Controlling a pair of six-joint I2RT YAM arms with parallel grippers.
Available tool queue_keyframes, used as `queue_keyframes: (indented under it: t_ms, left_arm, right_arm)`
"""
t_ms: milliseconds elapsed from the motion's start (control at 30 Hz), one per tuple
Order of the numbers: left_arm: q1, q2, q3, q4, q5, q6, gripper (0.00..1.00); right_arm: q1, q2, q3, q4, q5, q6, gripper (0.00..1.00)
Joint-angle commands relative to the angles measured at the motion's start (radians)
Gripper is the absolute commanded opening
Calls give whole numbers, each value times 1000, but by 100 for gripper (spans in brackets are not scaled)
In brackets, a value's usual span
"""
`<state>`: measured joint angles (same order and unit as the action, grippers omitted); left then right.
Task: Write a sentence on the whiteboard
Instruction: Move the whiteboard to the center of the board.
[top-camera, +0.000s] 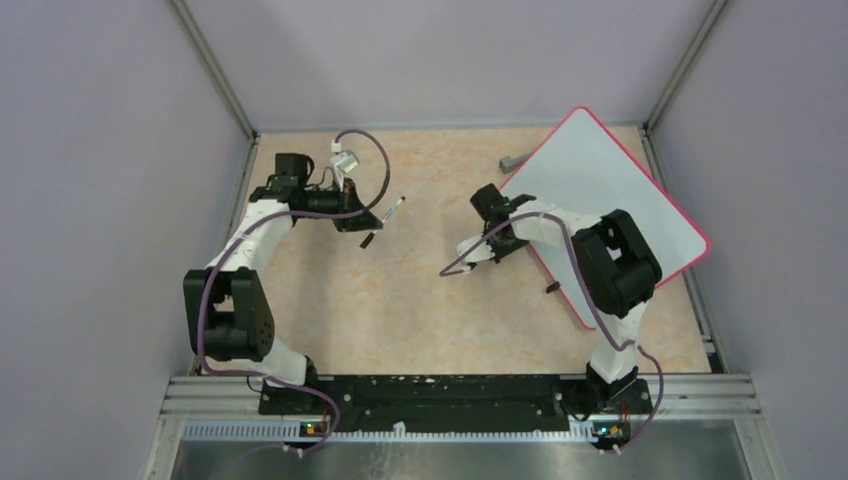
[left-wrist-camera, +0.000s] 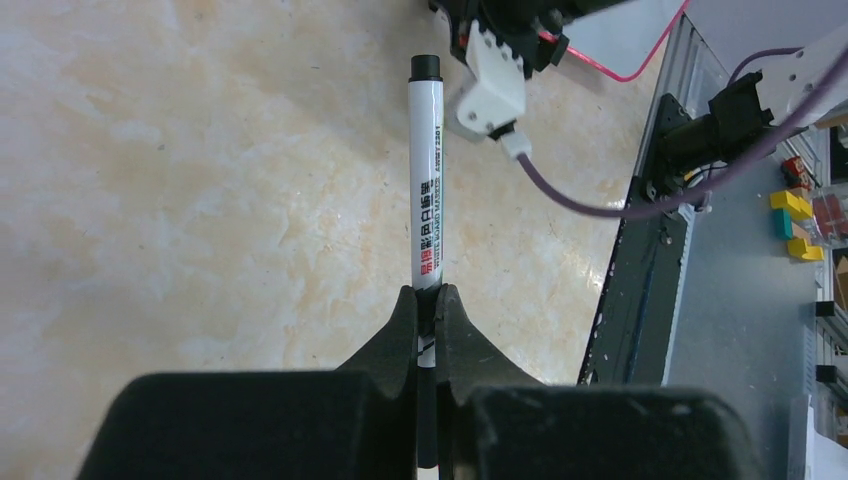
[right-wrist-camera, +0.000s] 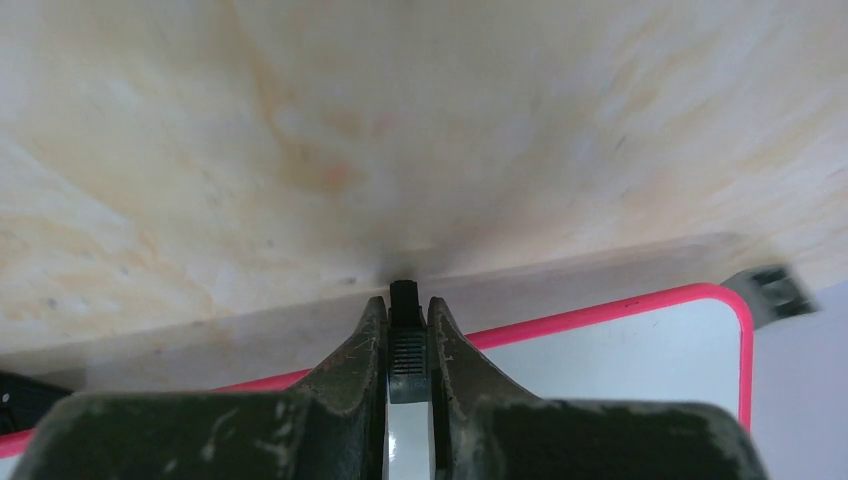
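Two claws clamped: left claw (left-wrist-camera: 427, 300) on marker (left-wrist-camera: 426, 180), right claw (right-wrist-camera: 405, 310) on black clip (right-wrist-camera: 404, 345) at whiteboard (right-wrist-camera: 620, 370) rim.

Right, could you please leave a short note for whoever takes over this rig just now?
The left gripper is shut on the marker, over the table, away from the board.
The right gripper is shut on a small black clip at the pink rim of the whiteboard, which lies diagonally at the table's far right.
Done: marker and board gripped.
Left: the whole sentence; no writing shows on the board yet.
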<state>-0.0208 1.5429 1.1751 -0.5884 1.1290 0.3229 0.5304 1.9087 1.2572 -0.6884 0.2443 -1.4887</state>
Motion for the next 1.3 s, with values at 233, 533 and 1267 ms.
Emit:
queue_keyframes:
  t_ms: [233,533,1267]
  left_arm:
    - [88,0,16,78,-17,-93,0]
    - [111,-19,-5,90,-40,-120,0]
    - [111,-63,-28,154,-69,-209,0]
  right_arm:
    - [345,11,-135,384,71,-186,0]
    - [389,-109,-442,811,186,-348,11]
    - [361,-460,-228,405,34,1119,47]
